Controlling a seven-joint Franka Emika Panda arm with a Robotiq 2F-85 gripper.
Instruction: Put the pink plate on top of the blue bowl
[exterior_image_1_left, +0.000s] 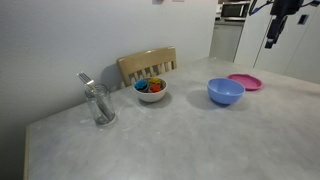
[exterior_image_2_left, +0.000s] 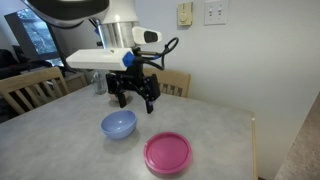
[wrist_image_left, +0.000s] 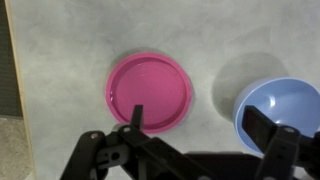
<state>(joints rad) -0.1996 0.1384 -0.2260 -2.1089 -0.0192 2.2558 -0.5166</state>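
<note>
a room with pale walls and a grey, speckled table (exterior_image_1_left: 180, 140); wooden chairs stand at its far edge. my claw (exterior_image_2_left: 135, 103) hangs in the air above the table, its fingers spread apart and holding nothing.

the pink plate (wrist_image_left: 150, 93) lies flat and right way up toward a corner of the table, close to the edge. in the wrist view it sits below and slightly to one side of my claw. the blue bowl (exterior_image_2_left: 119, 124) stands upright just beside it, empty, with a narrow strip of bare table between them.

the step in hand, as i judge it, is picking up the plate. it is shallow and lies flush, so i should come down over its rim, put one finger inside and one outside, and pinch the lip on the side away from the bowl. then i should lift it level.

counted: one pink plate, one blue bowl, one white bowl (exterior_image_1_left: 151, 90) with colourful contents, one clear glass jar (exterior_image_1_left: 98, 103), and two chairs (exterior_image_2_left: 30, 88) in an exterior view.
</note>
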